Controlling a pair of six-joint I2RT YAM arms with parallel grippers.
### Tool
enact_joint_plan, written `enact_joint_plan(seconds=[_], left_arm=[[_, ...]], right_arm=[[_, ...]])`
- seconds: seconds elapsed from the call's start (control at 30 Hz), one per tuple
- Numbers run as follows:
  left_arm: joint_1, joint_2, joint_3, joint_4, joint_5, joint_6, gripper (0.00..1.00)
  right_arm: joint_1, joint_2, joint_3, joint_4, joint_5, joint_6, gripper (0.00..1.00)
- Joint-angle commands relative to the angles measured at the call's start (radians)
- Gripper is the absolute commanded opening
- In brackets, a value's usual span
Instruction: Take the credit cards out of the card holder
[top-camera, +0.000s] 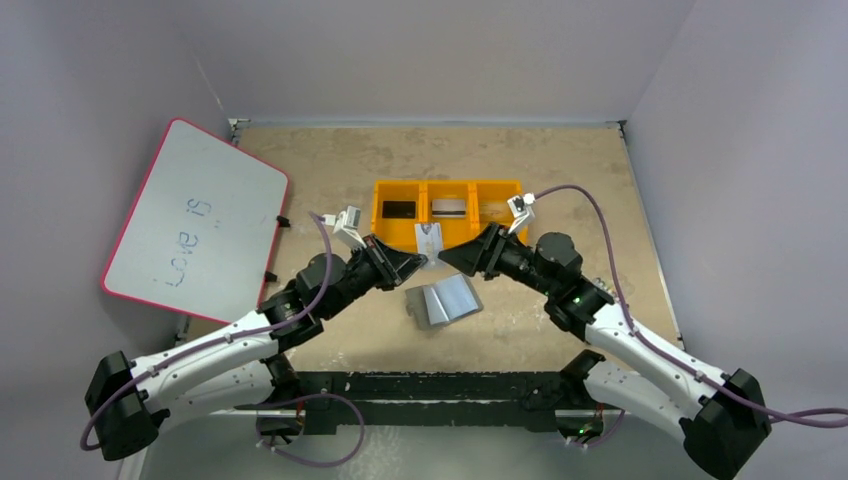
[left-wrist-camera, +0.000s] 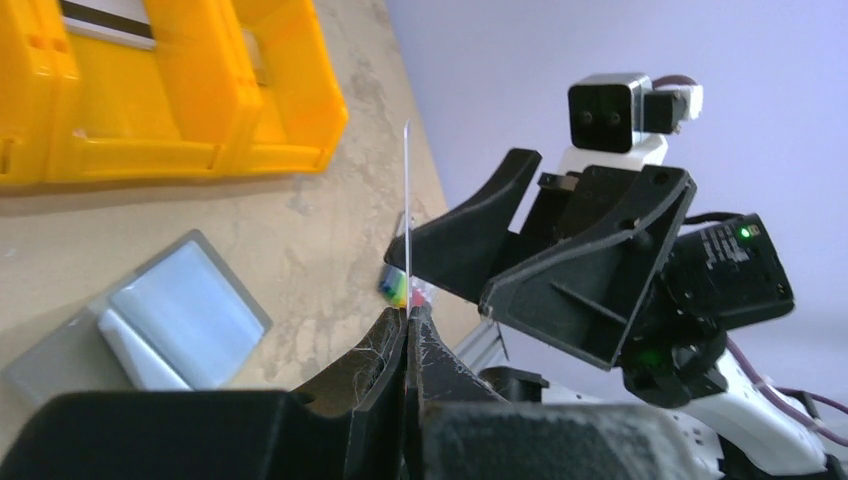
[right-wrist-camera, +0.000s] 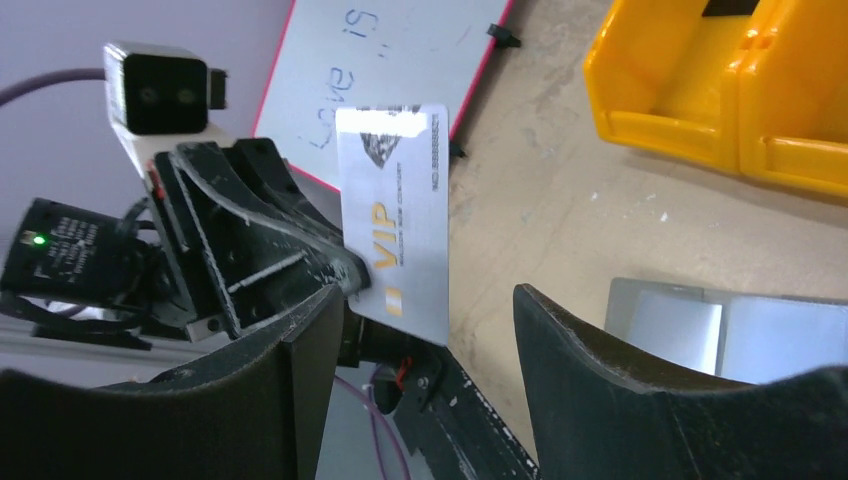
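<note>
My left gripper (top-camera: 418, 258) (left-wrist-camera: 407, 316) is clenched on a pale card (top-camera: 430, 238) (left-wrist-camera: 407, 200) (right-wrist-camera: 395, 230), pinching its lower edge between both fingertips. From my left wrist the card shows edge-on, a thin upright line rising straight out of the closed fingers. It is lifted clear of the table (top-camera: 560, 170), and the face turned toward my right wrist carries orange "VIP" lettering.

My right gripper (top-camera: 447, 255) (right-wrist-camera: 425, 300) is spread wide and grasps nothing. It meets the left one tip to tip from the right. The card stands in the gap between its two fingers, closer to one than the other. I cannot tell whether either finger touches it.

The card holder (top-camera: 445, 300) (left-wrist-camera: 170, 310) (right-wrist-camera: 720, 320) lies open on the table just on the near side of both grippers and below them, its pale blue-grey inside facing up. It is apart from the held card. I cannot tell whether anything sits in its pockets.

On the far side of the grippers lies a yellow tray (top-camera: 395, 238) (left-wrist-camera: 200, 150) (right-wrist-camera: 680, 130) with three compartments. A black card (top-camera: 400, 209) rests in the left one and a silver-white card (top-camera: 449, 208) with a dark stripe in the middle one. What the right one holds is too faint for me to tell.

At the left edge of the table sits a red-rimmed whiteboard (top-camera: 195, 220) (right-wrist-camera: 400, 50) with "Love is" written on it.
</note>
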Motion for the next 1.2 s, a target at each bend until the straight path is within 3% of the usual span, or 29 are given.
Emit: enact_joint_plan(seconds=[0.0,0.3,0.4,0.5,0.67,0.73,0.8,0.87,0.9,0.97,1.07,1.17], left_arm=[[0.001,0.014,-0.028,0.212,0.103,-0.049,0.0],[0.001,0.021,-0.059,0.313,0.143,-0.096,0.0],[0.001,0.026,-0.112,0.433,0.159,-0.147,0.0],[0.001,0.038,-0.118,0.439,0.165,-0.155,0.0],[0.001,0.027,-0.123,0.432,0.157,-0.154,0.0],[0.001,0.02,-0.117,0.408,0.148,-0.149,0.0],[0.001,0.016,-0.117,0.383,0.134,-0.147,0.15],[0.001,0.011,-0.107,0.325,0.104,-0.134,0.34],[0.001,0.006,-0.094,0.266,0.082,-0.122,0.38],[0.001,-0.005,-0.051,0.093,0.008,-0.091,0.44],[0.001,-0.025,0.014,-0.183,-0.142,-0.067,0.49],[0.001,-0.043,0.06,-0.372,-0.25,-0.07,0.51]], right_arm=[[-0.047,-0.004,0.022,0.133,-0.112,0.026,0.64],[-0.121,0.04,0.008,0.296,-0.282,0.088,0.46],[-0.131,0.065,0.003,0.349,-0.329,0.111,0.35],[-0.137,0.07,-0.016,0.431,-0.357,0.146,0.25],[-0.151,0.07,-0.011,0.407,-0.375,0.134,0.03],[-0.157,0.07,-0.01,0.41,-0.384,0.132,0.0],[-0.157,0.066,-0.004,0.398,-0.385,0.115,0.0],[-0.158,0.061,0.016,0.362,-0.383,0.078,0.0],[-0.159,0.055,0.029,0.336,-0.375,0.052,0.0],[-0.158,0.037,0.065,0.24,-0.327,-0.028,0.0],[-0.159,0.001,0.144,-0.008,-0.127,-0.195,0.0],[-0.158,-0.002,0.185,-0.12,0.074,-0.366,0.0]])
